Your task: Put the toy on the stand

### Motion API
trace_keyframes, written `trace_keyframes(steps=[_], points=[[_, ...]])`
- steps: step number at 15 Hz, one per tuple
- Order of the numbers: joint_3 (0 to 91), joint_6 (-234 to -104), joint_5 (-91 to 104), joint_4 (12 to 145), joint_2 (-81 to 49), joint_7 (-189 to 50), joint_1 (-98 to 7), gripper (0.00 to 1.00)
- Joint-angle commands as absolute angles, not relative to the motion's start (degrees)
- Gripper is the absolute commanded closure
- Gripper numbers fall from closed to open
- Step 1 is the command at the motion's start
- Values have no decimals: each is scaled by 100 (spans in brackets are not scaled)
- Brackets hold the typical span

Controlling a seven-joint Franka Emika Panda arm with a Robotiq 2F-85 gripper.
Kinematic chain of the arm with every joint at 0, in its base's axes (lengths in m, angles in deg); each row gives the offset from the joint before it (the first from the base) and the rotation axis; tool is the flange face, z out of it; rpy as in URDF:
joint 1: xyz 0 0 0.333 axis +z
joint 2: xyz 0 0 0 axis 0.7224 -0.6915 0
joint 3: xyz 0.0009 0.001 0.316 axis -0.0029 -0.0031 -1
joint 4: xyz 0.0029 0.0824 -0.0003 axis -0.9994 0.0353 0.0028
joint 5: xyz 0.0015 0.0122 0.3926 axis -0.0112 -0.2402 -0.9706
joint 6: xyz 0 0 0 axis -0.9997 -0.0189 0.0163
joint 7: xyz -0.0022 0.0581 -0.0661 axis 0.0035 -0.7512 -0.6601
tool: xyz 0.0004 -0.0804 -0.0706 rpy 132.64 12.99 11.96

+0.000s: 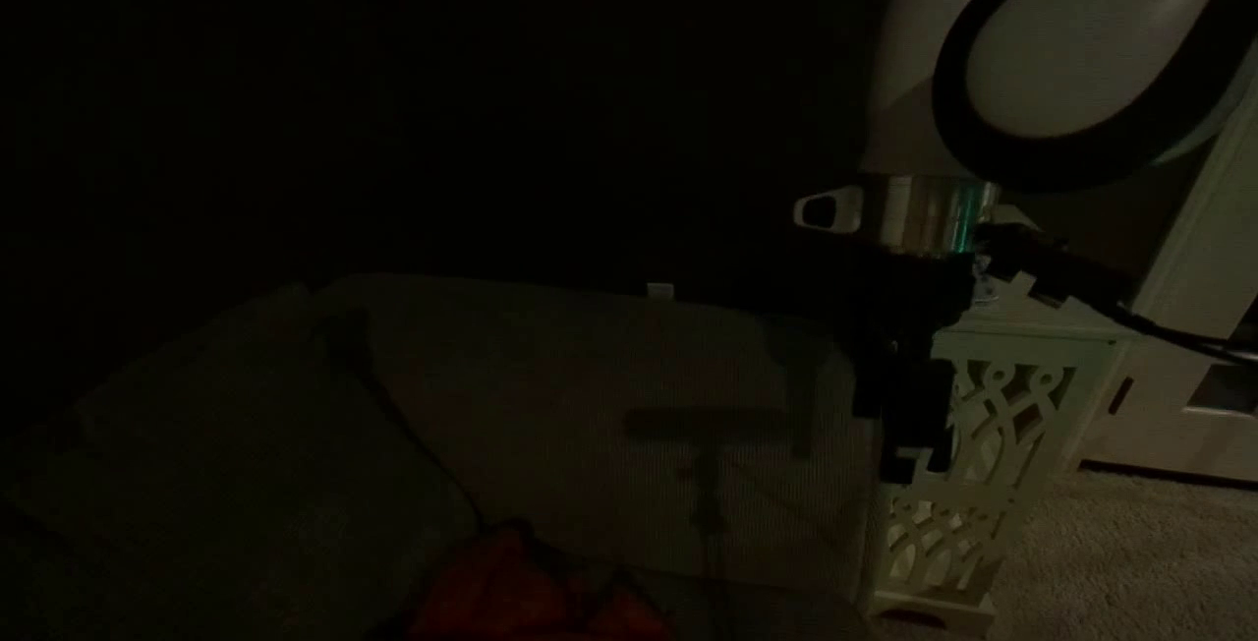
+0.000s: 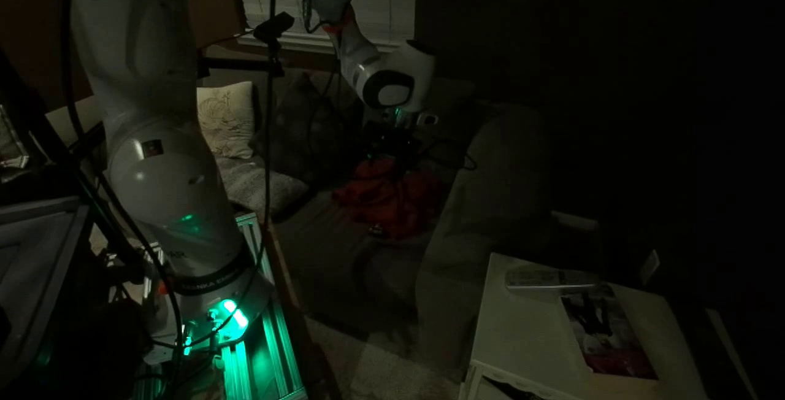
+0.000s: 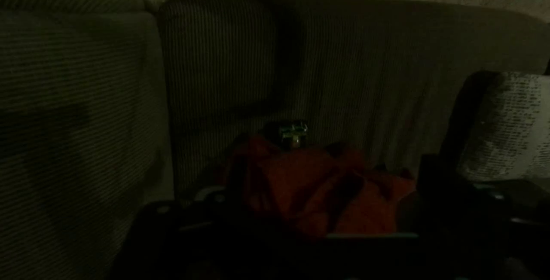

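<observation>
The scene is very dark. A small shiny object with green glints, apparently the toy [image 3: 294, 132], lies on the sofa at the edge of a red cloth in the wrist view. It also shows as a small glint in an exterior view [image 2: 375, 230]. My gripper [image 3: 333, 168] looks open, its dark fingers wide apart above the red cloth, with the toy beyond them. The gripper is a dark shape in both exterior views [image 1: 909, 449] [image 2: 394, 157]. The stand [image 2: 521, 326] is white and flat-topped; its lattice side [image 1: 1022, 405] shows partly behind the gripper.
The crumpled red cloth [image 3: 313, 181] lies on the sofa seat [image 3: 365, 56]. The sofa's arm [image 2: 490, 185] stands between the seat and the stand. A printed sheet [image 2: 607, 332] and a flat pale item [image 2: 539, 278] lie on the stand. A patterned cushion [image 3: 507, 129] is at the right.
</observation>
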State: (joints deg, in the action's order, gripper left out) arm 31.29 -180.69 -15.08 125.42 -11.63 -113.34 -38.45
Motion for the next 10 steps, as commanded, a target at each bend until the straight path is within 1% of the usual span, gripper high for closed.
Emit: trace_keyframes(steps=[1,4,6,10], points=[[2583,-19374,-1603,12221,-2252,-11288,-3789,0],[2273,-19406,-948,11841,-3074,-11131,-3775,0],[2088,-19186,-677,11422,-3588,-11250,-3914,0],[2101,-19089,-308,10614,-4381,-11144,-4129,0]])
